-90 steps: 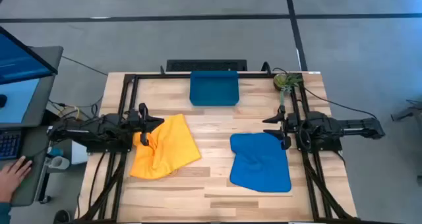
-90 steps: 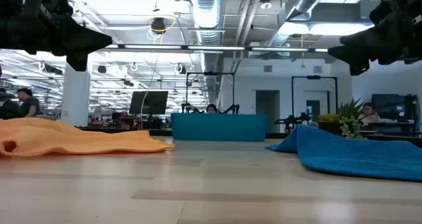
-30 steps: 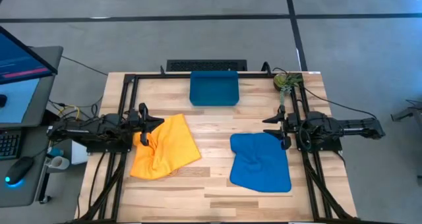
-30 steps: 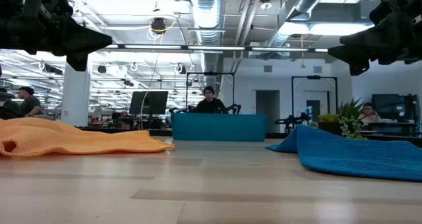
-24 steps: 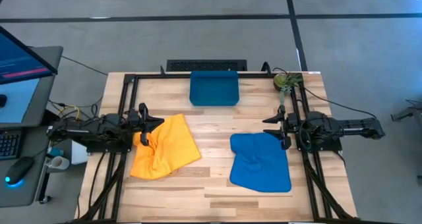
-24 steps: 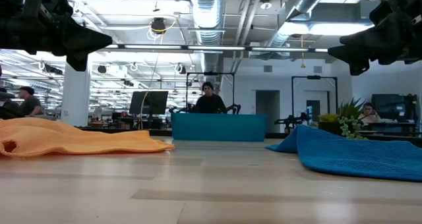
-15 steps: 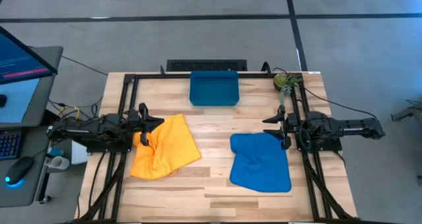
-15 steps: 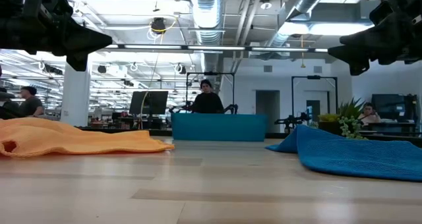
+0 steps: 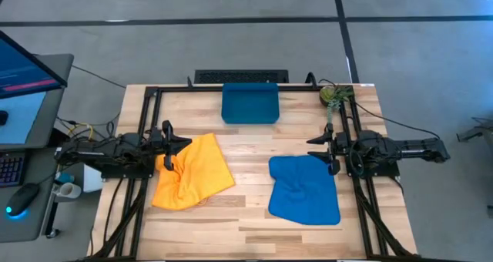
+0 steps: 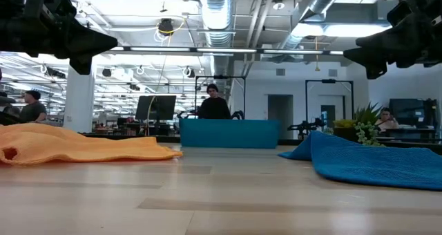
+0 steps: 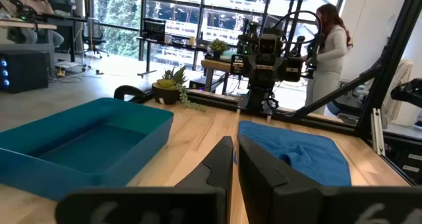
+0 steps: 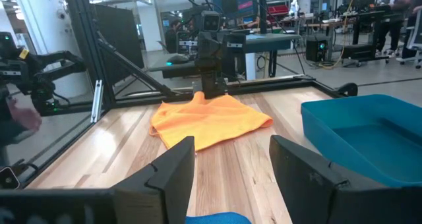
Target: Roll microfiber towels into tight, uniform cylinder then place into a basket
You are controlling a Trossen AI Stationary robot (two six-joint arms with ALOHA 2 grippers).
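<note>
Two towels, zero rolled. Both lie crumpled and flat on the table (image 9: 254, 216); basket (image 9: 249, 102) has nothing in it, so rolling hasn't started.

Layout, keyed to the basket (far edge of the table, centred):
- orange towel (image 9: 191, 171) sits nearer the front than the basket and off to the left arm's side, its far corner close to it
- blue towel (image 9: 305, 189) sits nearer the front and off to the right arm's side, well apart
- small plant (image 9: 333, 95) just beside the basket on the right arm's side, at the table corner

Grippers:
- left gripper (image 9: 171, 145) hangs above the orange towel's outer edge, fingers (image 11: 221, 159) pressed together, holding nothing
- right gripper (image 9: 331, 150) hangs above the blue towel's outer far corner, fingers (image 12: 173, 166) part open, holding nothing
- low view shows both up off the cloth, clear air under them

Judgement on step: pre-grasp, neither arm committed. Next move likely calls for flattening one towel first, since both have folds and bunched corners that would give an uneven cylinder. Then pinch one edge and roll toward the opposite edge. Left needs to open before it can take any cloth.

Room:
- bare wood between the two towels, enough to spread and roll either one; only a narrow bare gap between the orange towel and the basket
- blue towel's front edge sits near the table's front edge, so roll it toward the basket rather than away
- dark frame rails (image 9: 150, 115) run along both sides next to the arms; keep the cloth inboard of them
- plant is the only snag near the basket drop
</note>
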